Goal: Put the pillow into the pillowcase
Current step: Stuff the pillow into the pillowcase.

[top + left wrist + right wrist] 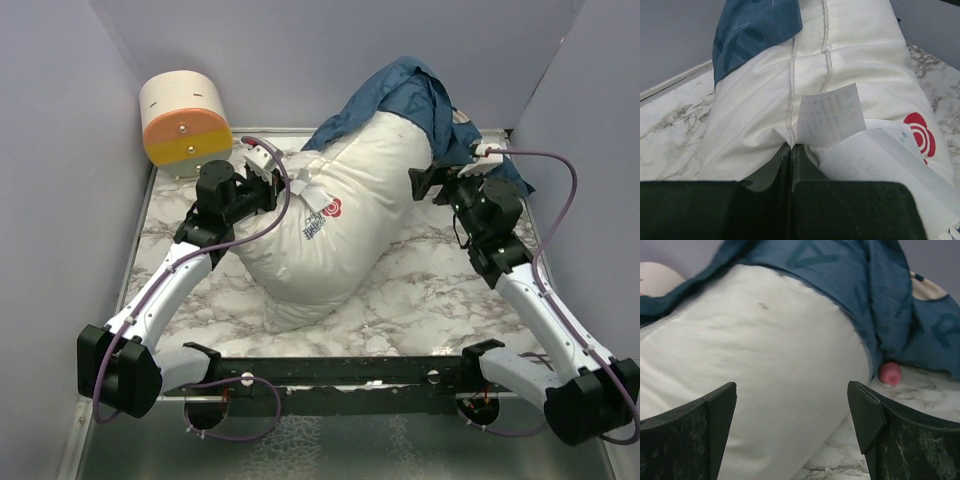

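**Operator:** Where does everything lie?

**Spotter:** On the marble surface your pillow runs slantwise, its long axis going from near-left to far-right. The pillowcase caps only the far-right end and is bunched there; most of the pillow is bare.

**Operator:** And my hands?

**Spotter:** Your left hand is on the pillow's left flank, pressed together and pinching its seam. Your right hand is spread wide at the right flank and holds nothing. It is the one nearer the case, whose edge lies just beyond it. I'd judge the coming pull has to run along that axis, toward you.

**Operator:** What do the wrist views add?

**Spotter:** The left wrist view shows the pinch right beside a white care tag, which you can also make out from above. The right wrist view shows a small pink thing on the marble under the case's edge, which I can't find in the top view
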You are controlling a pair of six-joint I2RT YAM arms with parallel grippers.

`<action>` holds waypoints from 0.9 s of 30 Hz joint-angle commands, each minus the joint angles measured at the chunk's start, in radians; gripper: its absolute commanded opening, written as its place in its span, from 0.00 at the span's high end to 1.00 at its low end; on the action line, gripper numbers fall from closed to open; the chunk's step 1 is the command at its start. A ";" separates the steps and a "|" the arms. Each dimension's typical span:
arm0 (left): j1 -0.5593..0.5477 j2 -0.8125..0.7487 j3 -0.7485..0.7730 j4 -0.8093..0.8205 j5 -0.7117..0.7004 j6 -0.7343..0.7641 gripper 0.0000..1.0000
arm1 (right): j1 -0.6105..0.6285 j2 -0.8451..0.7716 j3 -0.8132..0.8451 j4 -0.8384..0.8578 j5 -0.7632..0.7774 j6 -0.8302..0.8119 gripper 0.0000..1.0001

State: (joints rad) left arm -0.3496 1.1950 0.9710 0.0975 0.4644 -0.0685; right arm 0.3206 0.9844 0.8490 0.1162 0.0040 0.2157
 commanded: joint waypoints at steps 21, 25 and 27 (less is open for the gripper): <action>0.021 -0.011 -0.049 -0.019 -0.109 0.065 1.00 | -0.134 0.651 0.238 0.493 0.105 -0.271 0.26; 0.026 -0.019 -0.053 -0.013 -0.100 0.064 1.00 | -0.134 0.737 0.303 0.513 0.094 -0.311 0.26; 0.029 -0.020 -0.054 -0.008 -0.094 0.062 1.00 | -0.132 0.767 0.323 0.530 0.084 -0.334 0.27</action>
State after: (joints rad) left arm -0.3248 1.1809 0.9463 0.0998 0.3737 -0.0120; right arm 0.1860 1.6863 1.1118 0.5678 0.0887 -0.0425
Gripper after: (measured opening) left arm 0.018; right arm 0.736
